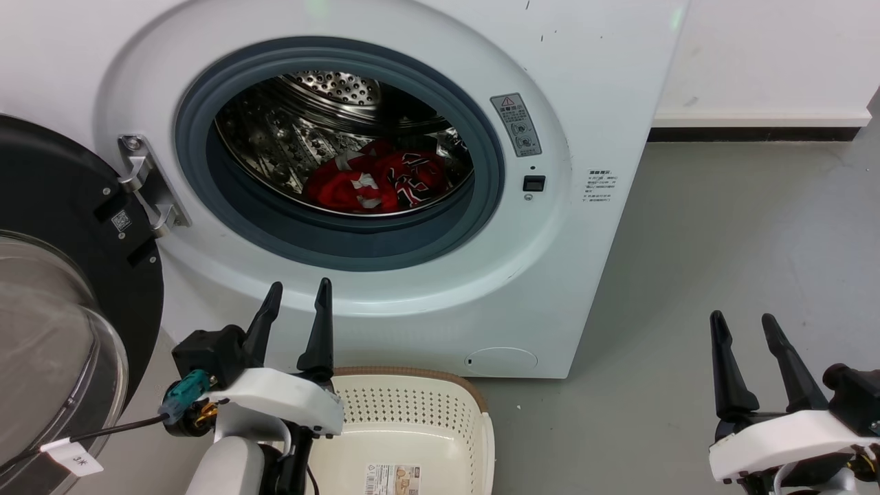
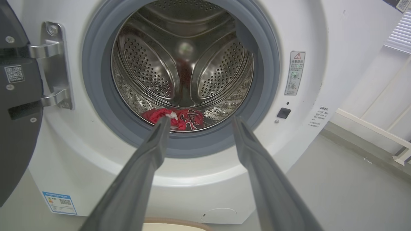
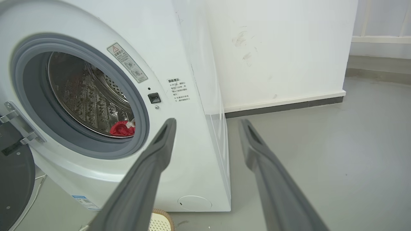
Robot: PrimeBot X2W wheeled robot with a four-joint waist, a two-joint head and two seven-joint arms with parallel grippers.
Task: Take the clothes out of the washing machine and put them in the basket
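I am facing the washing machine [image 1: 605, 103], whose door [image 1: 69, 227] is hanging open on its left. The basket [image 1: 412, 405] is sitting on the floor against the machine's front, below the porthole. The clothes [image 1: 375, 180] are lying in a red heap low in the machine's drum [image 1: 302, 137]. My left jaws are hovering spread and empty before the porthole, while my right jaws are waiting spread off the machine's right side. I am judging the left the better reach: clearing the grey seal [image 1: 206, 172], dipping low, pinching a thick fold.
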